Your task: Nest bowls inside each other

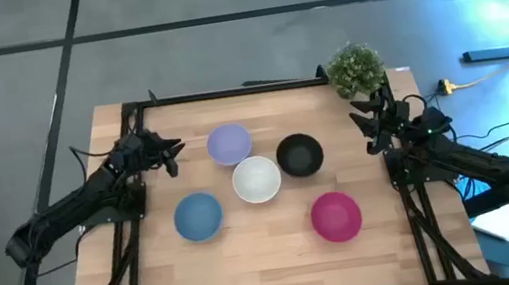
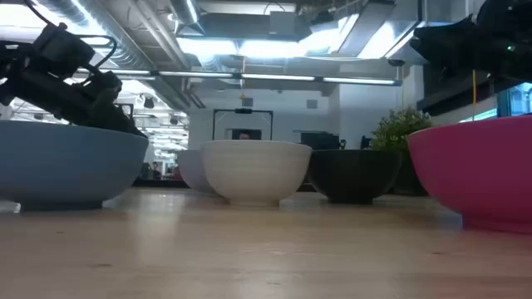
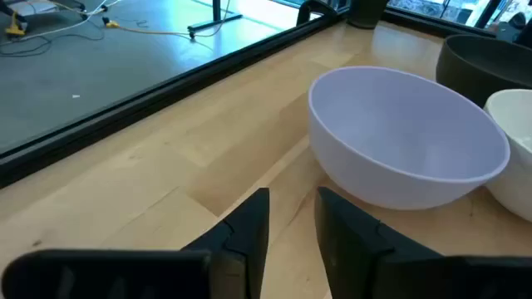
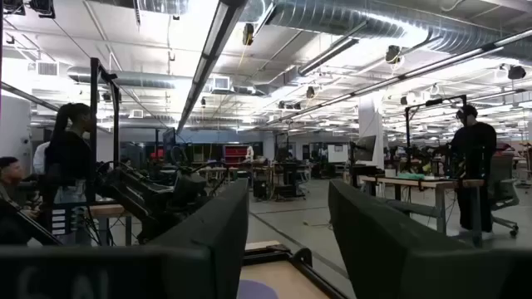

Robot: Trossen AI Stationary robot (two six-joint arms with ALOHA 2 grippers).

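Five smooth round bowls sit separate mid-surface: lavender bowl (image 1: 228,143) far left, white bowl (image 1: 256,180) centre, black bowl (image 1: 300,155) right of it, blue bowl (image 1: 198,216) near left, magenta bowl (image 1: 335,216) near right. My left jaws (image 3: 291,218) slightly apart beside lavender; right jaws (image 4: 287,237) partly open, empty.
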